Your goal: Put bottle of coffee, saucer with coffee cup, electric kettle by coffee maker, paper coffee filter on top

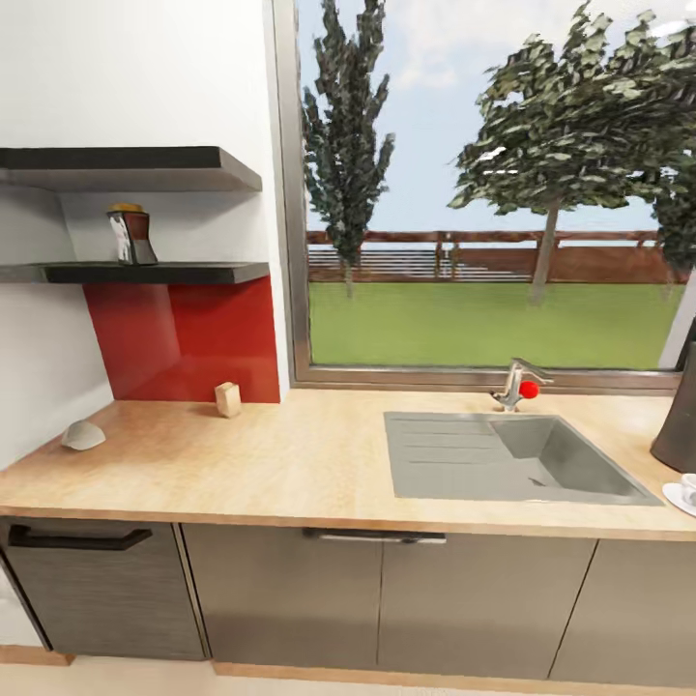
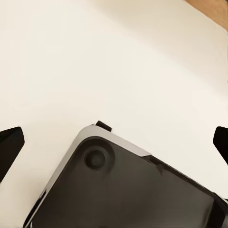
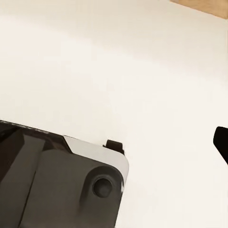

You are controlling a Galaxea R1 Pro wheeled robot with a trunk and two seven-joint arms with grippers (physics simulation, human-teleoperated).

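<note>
Along a kitchen wall under a wide window (image 1: 483, 193), a long wooden tabletop (image 1: 290, 464) runs above grey cabinets (image 1: 387, 609), with a grey sink (image 1: 512, 459) set into it and a tap (image 1: 517, 385) with a red knob behind the basin. At the head view's right edge a dark kettle-like body (image 1: 680, 420) is cut off by the frame, and just in front of it sit a white saucer (image 1: 677, 498) and the coffee cup (image 1: 689, 486), also partly cut off. On the lower of two dark shelves (image 1: 135, 273), above a red backsplash (image 1: 184, 338), stands the bottle of coffee (image 1: 130, 235), well apart from the cup and saucer. A small wooden block (image 1: 227, 398) and a pale rounded item (image 1: 83, 435) rest on the tabletop at the left. Both wrist views look down at pale floor and the robot's dark base; the left gripper (image 2: 114, 142) shows dark fingertips (image 2: 9, 145) set wide, released and empty, far from every task item. Of the right gripper, one fingertip (image 3: 221, 142) shows, so its state cannot be told.
</note>
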